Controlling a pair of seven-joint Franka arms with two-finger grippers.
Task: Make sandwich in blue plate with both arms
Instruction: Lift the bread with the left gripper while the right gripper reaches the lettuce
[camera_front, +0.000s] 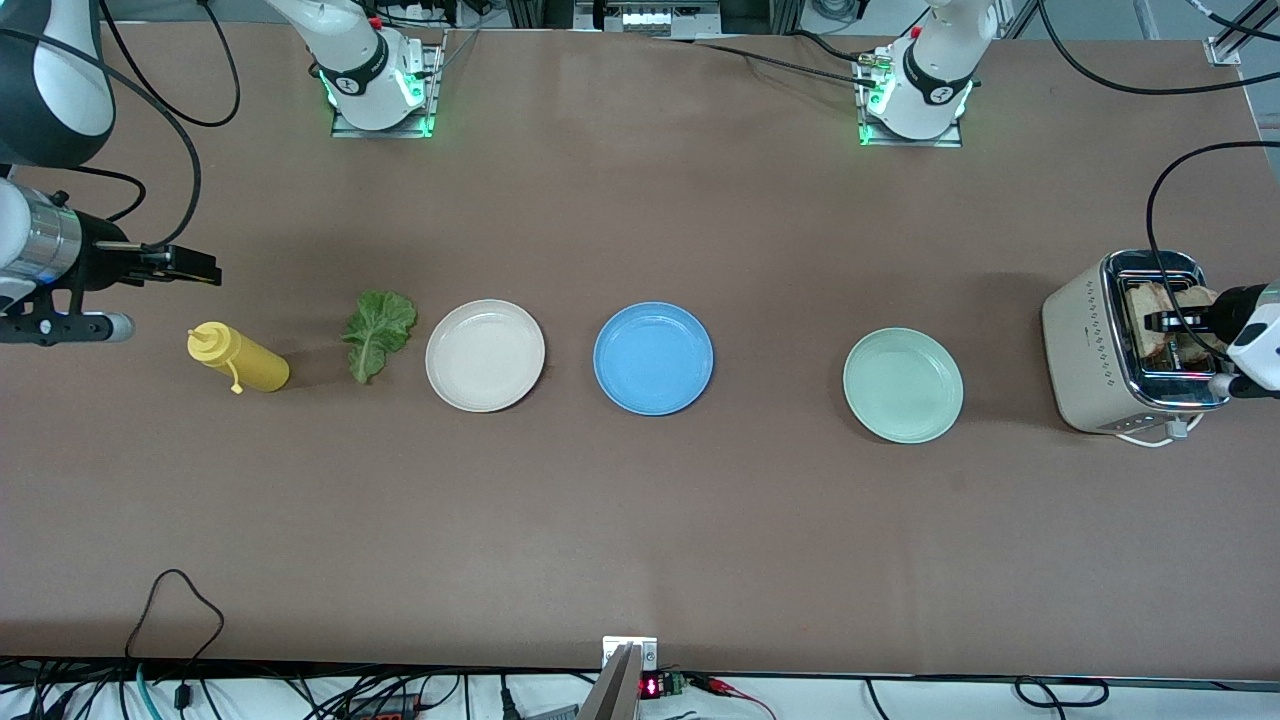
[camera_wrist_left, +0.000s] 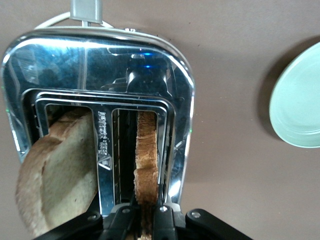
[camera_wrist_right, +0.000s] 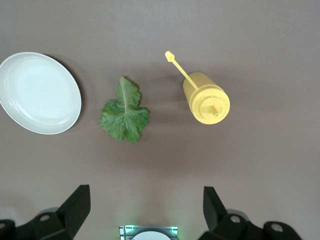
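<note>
Left gripper (camera_wrist_left: 142, 220) pinches toast (camera_wrist_left: 146, 160) upright in toaster (camera_front: 1085, 340); right gripper (camera_wrist_right: 145, 210) spread wide above lettuce (camera_wrist_right: 124, 114).

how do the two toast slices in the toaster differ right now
One toast slice stands upright in its slot, pinched by the shut left gripper; the other toast slice leans tilted, ungripped. The gripped one shows its brown crust edge, the other its pale face. Both sit in the toaster.
</note>
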